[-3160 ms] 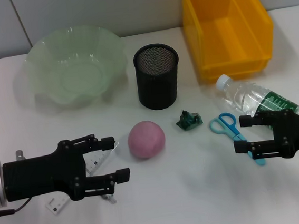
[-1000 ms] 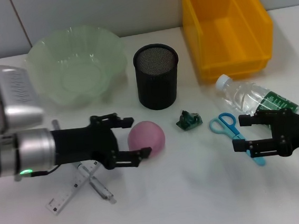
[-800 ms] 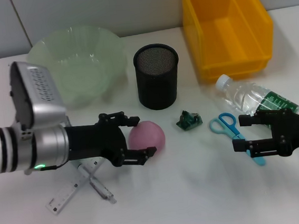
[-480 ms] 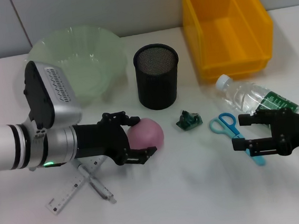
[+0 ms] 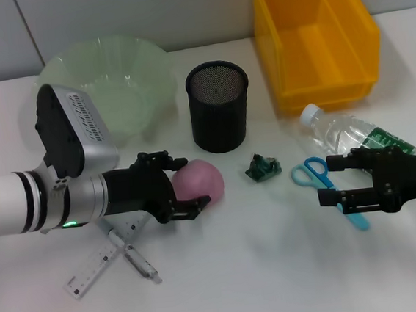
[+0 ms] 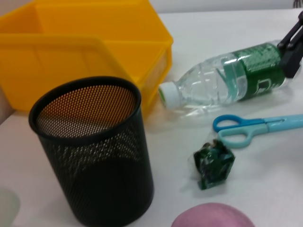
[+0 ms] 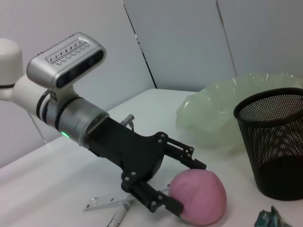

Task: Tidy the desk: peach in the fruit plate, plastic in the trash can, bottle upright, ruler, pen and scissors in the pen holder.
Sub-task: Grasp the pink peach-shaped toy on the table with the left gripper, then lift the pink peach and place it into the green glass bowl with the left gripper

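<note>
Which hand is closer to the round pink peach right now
The left hand: its open fingers straddle the round pink peach. The right hand sits far across the white desk, over the blue-handled scissors.

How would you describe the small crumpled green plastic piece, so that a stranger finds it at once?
Start at the black mesh pen holder in the middle of the white desk. Just in front of it, between the pink peach and the blue scissors, lies the plastic piece. It is the only dark green, wrinkled scrap there.

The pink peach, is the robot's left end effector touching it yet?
Touching. In the right wrist view the left end effector has its lower finger pressed against the peach, the upper finger reaching over its top.
</note>
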### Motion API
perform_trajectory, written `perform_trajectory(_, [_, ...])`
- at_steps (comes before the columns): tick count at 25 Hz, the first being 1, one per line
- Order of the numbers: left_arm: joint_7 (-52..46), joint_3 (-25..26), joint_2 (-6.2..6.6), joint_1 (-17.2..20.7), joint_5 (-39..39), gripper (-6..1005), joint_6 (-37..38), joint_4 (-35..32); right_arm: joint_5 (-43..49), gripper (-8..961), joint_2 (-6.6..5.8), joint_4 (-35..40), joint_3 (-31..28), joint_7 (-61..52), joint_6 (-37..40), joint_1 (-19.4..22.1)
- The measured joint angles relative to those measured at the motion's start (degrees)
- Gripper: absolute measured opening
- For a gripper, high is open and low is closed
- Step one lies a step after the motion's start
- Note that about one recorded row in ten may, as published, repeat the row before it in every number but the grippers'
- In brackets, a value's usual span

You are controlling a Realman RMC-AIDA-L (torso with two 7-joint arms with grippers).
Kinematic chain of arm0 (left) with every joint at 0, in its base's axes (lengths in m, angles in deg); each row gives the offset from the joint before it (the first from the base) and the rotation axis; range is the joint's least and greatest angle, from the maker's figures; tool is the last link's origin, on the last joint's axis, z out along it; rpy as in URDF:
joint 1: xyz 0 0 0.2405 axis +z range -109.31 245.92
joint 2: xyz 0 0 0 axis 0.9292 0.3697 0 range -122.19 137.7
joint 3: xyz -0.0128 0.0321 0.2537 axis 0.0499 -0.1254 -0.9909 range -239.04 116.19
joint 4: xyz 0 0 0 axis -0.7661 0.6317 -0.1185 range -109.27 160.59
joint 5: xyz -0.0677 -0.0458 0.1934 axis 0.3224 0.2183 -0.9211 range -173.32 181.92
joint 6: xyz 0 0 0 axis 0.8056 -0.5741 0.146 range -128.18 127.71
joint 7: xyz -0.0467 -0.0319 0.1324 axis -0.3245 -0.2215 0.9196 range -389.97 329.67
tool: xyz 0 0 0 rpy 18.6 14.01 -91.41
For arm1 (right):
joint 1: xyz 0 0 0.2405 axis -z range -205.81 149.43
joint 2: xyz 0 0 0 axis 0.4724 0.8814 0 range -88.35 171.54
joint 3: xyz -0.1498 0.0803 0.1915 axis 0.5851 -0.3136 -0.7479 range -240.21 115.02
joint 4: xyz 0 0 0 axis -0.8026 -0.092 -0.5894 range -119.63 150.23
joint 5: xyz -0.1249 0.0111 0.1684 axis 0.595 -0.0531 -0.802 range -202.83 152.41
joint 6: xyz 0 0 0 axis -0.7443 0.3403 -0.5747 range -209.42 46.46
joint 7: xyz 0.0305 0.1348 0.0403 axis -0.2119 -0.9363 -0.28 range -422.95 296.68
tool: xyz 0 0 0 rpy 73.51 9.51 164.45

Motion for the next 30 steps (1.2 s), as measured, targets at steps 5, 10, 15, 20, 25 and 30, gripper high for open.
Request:
perform_trajectory(5, [0.0,-0.4,0.04,1.9,1.8,718,-0.3,-2.6,0.0,788,0.00,0.1,-0.1,-0.5,0.2,-0.4])
perform_trajectory(10, [-2.3,-0.3,0.46,4.7,3.6,614,3.3,-8.3,0.0,783,-0.01,0.1,-0.1,-0.5,0.2,-0.5])
perform_trajectory(15, [-4.7,0.9,0.62,7.1,3.7,474,6.4,-13.3,0.0,778,-0.02,0.1,-0.1,-0.5,0.2,-0.5])
perform_trajectory(20, [-5.0,6.4,0.48,12.9,7.5,379,2.8,-22.0,0.0,774,0.12,0.1,-0.3,-0.6,0.3,-0.6])
perform_trajectory(25, [-1.5,8.9,0.41,10.5,15.4,326,-9.6,-16.7,0.0,769,0.39,0.2,-0.3,-0.6,0.4,-0.8])
perform_trajectory(30, [1.3,9.8,0.48,3.5,21.9,294,-20.7,-5.8,0.0,764,0.67,0.2,-0.2,-0.6,0.9,-0.8])
